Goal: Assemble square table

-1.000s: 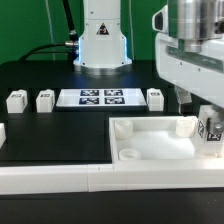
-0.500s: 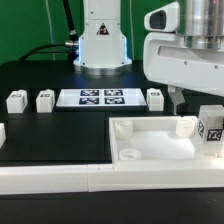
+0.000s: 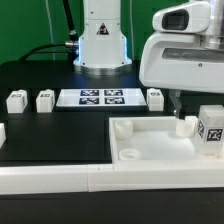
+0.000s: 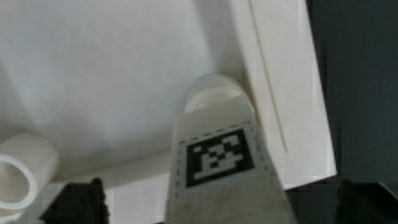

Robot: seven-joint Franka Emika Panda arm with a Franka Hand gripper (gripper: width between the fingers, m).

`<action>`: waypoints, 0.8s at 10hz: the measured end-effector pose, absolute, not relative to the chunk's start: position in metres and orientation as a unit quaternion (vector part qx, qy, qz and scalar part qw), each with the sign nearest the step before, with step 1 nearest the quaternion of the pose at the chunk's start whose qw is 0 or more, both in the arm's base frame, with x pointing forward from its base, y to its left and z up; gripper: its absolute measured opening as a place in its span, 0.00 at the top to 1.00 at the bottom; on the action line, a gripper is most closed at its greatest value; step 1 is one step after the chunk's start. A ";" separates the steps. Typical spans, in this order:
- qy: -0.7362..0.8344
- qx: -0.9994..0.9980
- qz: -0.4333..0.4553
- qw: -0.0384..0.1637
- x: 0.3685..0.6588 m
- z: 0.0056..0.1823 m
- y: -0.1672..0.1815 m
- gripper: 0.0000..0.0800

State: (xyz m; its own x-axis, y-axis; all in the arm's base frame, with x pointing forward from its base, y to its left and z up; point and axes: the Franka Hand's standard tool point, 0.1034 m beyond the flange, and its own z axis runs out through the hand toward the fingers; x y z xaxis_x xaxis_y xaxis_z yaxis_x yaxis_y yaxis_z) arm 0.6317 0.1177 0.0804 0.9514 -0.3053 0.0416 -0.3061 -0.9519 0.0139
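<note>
The white square table top (image 3: 150, 140) with a raised rim lies at the front of the exterior view's right. A round corner socket (image 3: 186, 126) stands at its far right corner, and another socket (image 3: 129, 156) is at its near left. My gripper (image 3: 207, 108) is open, and a short white tagged leg (image 3: 210, 130) stands upright at the top's right edge, beside the far socket. In the wrist view the leg (image 4: 222, 140) fills the space between my dark fingers (image 4: 80, 200), above the top's inner floor (image 4: 107, 80) and rim.
Three loose white legs stand at the back: two on the exterior view's left (image 3: 16, 99) (image 3: 45, 99) and one right of the marker board (image 3: 156, 97). The marker board (image 3: 101, 97) lies before the robot base (image 3: 100, 40). A long white border bar (image 3: 60, 175) runs along the front.
My wrist has shifted slightly towards the exterior view's right. The tagged leg has stayed by the far right socket and its tag still faces the same way.
</note>
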 end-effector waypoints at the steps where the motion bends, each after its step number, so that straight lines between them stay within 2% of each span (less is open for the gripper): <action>1: -0.155 0.988 0.019 0.010 0.632 0.080 0.118 0.35; 2: -0.156 0.988 0.019 0.010 0.632 0.080 0.118 0.52; 3: -0.205 0.979 0.018 0.007 0.631 0.080 0.119 0.52; 4: -0.248 0.969 0.018 0.006 0.631 0.080 0.119 0.64; 8: -0.433 0.901 0.015 -0.002 0.630 0.080 0.119 0.64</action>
